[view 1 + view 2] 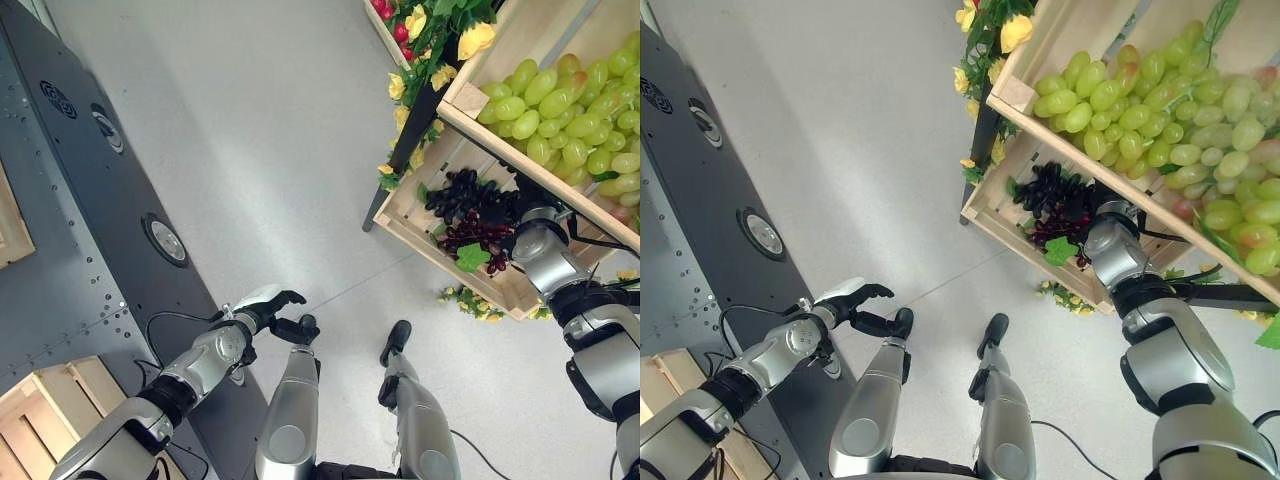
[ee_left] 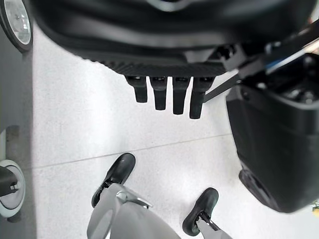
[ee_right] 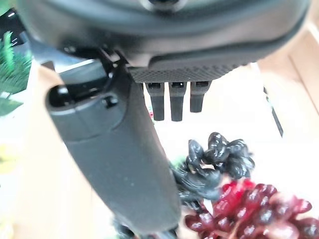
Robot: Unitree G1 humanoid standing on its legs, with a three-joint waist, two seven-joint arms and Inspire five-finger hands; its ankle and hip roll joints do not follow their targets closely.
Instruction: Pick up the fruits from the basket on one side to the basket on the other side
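Two wooden crates on rack — upper crate (image 1: pixel 1012 95) w/ green grapes (image 1: pixel 1160 120), lower crate (image 1: pixel 405 215) w/ one dark bunch (image 1: pixel 455 195) and one red bunch (image 3: pixel 244 214). Right hand (image 3: pixel 172 102) above them, fingers half bent, holding nothing. Left hand (image 1: pixel 275 310) relaxed, empty, over floor (image 1: pixel 250 130).

1. Right hand (image 3: pixel 149 164): in the eye views, fingers hidden among the dark grapes (image 1: pixel 1055 200) in the lower crate (image 1: pixel 992 215); its thumb blocks part of the cluster in the wrist view.
2. Green grapes (image 1: pixel 1160 130): heap cut off at the right edge.
3. Red grapes (image 3: pixel 249 211): blurred, cut by the bottom edge.
4. Wooden box (image 1: pixel 45 415): cut off at the lower left corner.
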